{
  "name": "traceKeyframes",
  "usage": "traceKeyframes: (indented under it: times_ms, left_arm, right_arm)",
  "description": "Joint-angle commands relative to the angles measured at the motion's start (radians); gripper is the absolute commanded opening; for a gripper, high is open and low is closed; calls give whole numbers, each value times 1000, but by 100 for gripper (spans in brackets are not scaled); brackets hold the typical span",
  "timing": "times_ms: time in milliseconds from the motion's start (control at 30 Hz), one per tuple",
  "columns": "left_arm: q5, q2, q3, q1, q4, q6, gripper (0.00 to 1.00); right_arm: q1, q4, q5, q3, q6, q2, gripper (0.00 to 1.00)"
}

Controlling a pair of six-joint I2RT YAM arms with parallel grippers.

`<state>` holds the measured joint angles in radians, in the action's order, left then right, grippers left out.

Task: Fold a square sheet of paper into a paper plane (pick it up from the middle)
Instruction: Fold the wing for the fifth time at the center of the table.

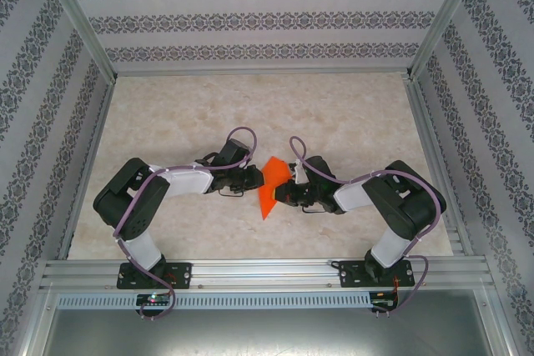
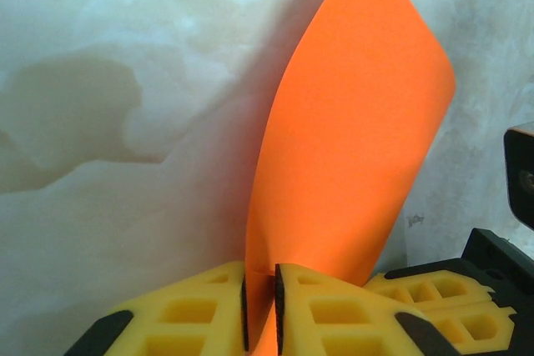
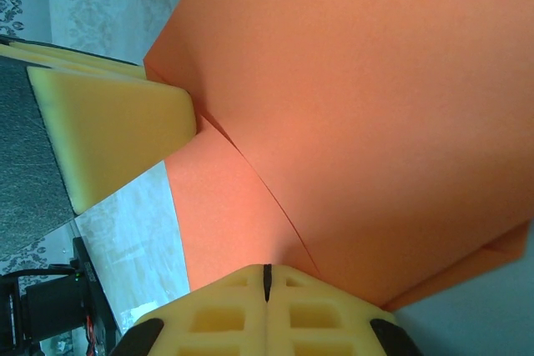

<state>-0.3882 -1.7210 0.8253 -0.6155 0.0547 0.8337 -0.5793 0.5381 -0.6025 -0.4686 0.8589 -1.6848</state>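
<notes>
Item: thin bright orange creased paper sheet [image 1: 271, 183], held upright over mid marbled tabletop [image 1: 250, 106]; left gripper [image 2: 260, 314] at its 9 o'clock edge, right gripper [image 3: 267, 283] at 3 o'clock, left still closing on it, right pinched closed, apparently bracing it for folding.

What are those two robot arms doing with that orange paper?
They are working on folding a paper plane. The left claw is closing on one edge of the orange paper, and the right claw is shut on another part of it. The paper is held up between them, over the middle of the table. The paper already has folds and creases in it, but it does not look like a finished plane yet.
</notes>
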Motion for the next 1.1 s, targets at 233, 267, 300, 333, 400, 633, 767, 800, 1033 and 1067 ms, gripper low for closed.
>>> traceKeyframes:
  times_ms: [233,267,300,333,400,633,767,800,1033,1067]
  left_arm:
    - [-2,28,35,-23,-73,-60,2]
    - [1,29,34,-23,-74,-63,1]
    - [3,27,33,-23,-75,-64,1]
    - [6,27,32,-23,-78,-65,1]
    - [10,26,30,-24,-76,-68,0]
    - [3,11,41,-35,-69,-69,0]
    - [4,8,46,-39,-73,-73,0]
    - [9,10,45,-40,-78,-75,0]
    - [24,33,32,-41,-74,-75,0]
    - [16,36,28,-42,-67,-73,0]
  right_arm:
    - [10,-170,74,8,-24,40,0]
    - [9,-178,79,11,-25,48,0]
    - [10,-185,83,12,-24,54,0]
    - [10,-192,88,16,-24,63,0]
    - [10,-200,98,22,-21,77,0]
    - [9,-216,119,19,19,98,0]
    - [11,-251,140,11,30,94,0]
    - [12,-254,142,13,35,94,0]
    - [16,-279,175,24,64,102,0]
    - [16,-279,179,25,68,102,0]
